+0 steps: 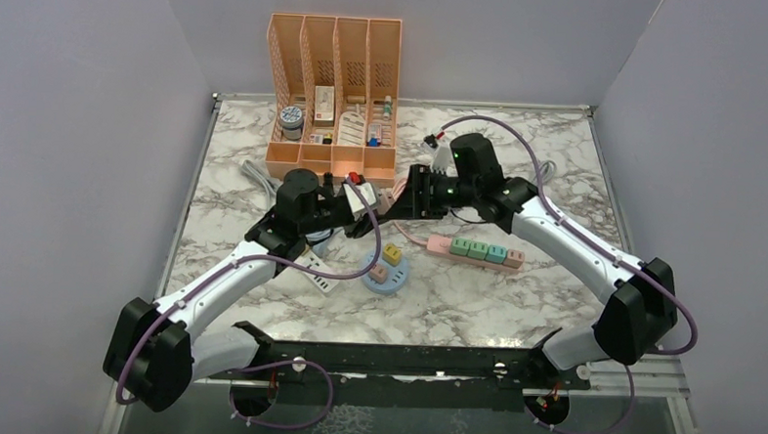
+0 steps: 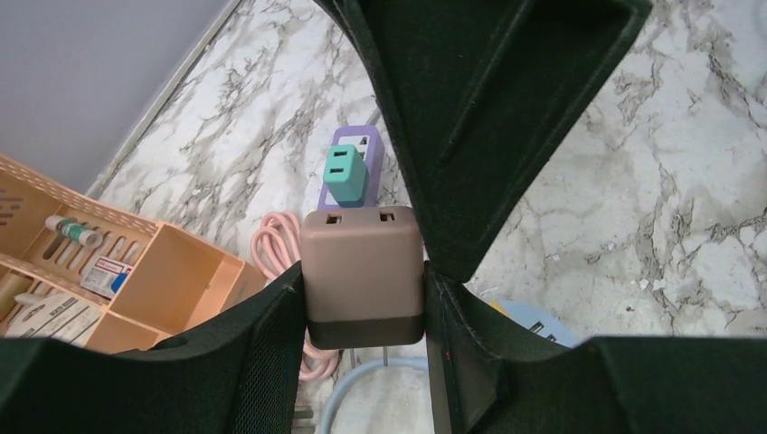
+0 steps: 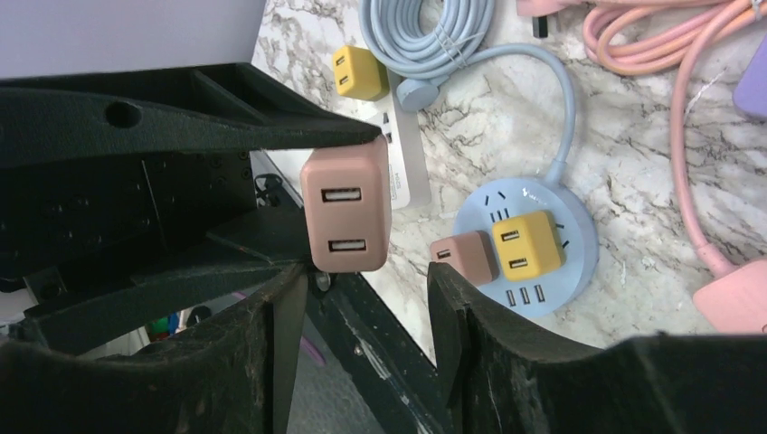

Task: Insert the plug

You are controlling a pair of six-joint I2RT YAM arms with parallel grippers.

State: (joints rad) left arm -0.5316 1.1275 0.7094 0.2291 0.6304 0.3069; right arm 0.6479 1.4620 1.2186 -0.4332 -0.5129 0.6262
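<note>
Above the round socket hub [image 3: 574,271], toward its far side, the brown plug [image 3: 345,217] is held off the table, clamped across its flanks by the left gripper [image 2: 362,271]. The right gripper [image 3: 362,276] faces the plug's port end with fingers apart, not touching it. Judged step: a hand-over. To do it well, centre the right fingers on the two free faces, close squarely, and release the left only once that grip is firm. The prongs are visible.

Orange organizer [image 1: 334,53] on marble table [image 1: 493,310], holding what may be a jar [image 1: 290,121].
</note>
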